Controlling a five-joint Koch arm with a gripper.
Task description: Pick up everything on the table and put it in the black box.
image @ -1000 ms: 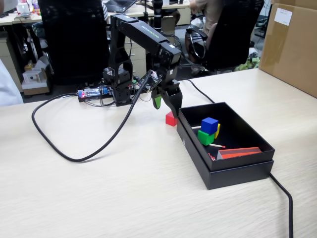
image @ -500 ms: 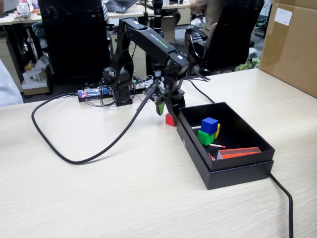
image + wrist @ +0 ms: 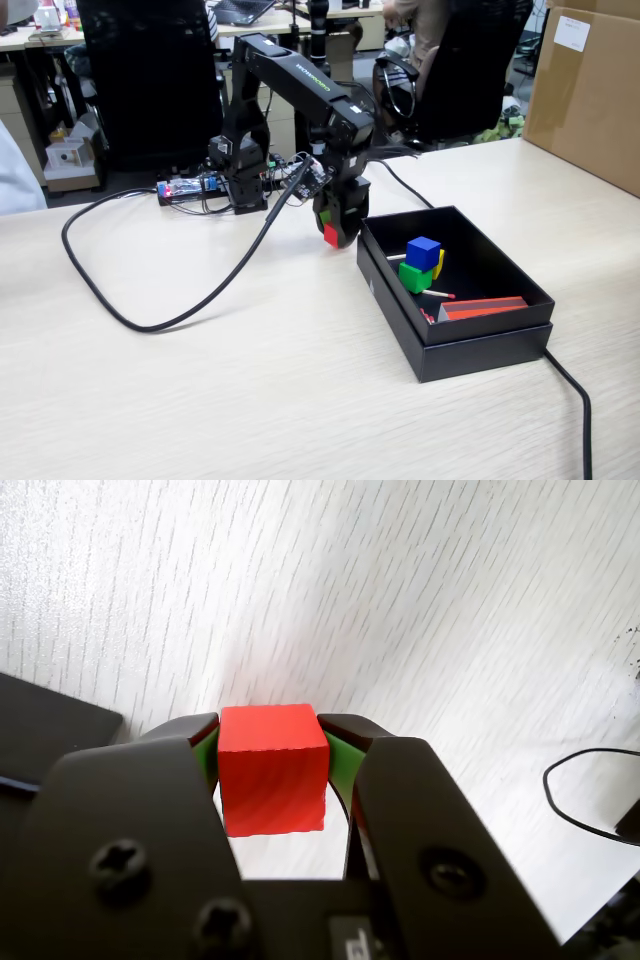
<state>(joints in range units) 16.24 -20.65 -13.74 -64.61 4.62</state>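
Note:
My gripper (image 3: 271, 742) is shut on the red cube (image 3: 272, 770), which is pinched between the green-lined jaws. In the fixed view the gripper (image 3: 334, 232) holds the red cube (image 3: 330, 236) at the table surface just left of the black box (image 3: 478, 339); whether the cube is lifted I cannot tell. Inside the box a blue cube (image 3: 423, 252) sits on a green cube (image 3: 414, 277), with a yellow cube (image 3: 439, 264) partly hidden behind them. A corner of the black box (image 3: 50, 725) shows at the wrist view's left edge.
A flat orange-red slab (image 3: 483, 307) and thin white sticks (image 3: 437, 293) lie in the box. A brown carton (image 3: 590, 90) stands at the back right. A black cable (image 3: 140, 300) loops over the table on the left; another cable (image 3: 572, 395) runs from behind the box.
The gripper came down over the red cube beside the box and shut on it; a second ago it hung open above the cube.

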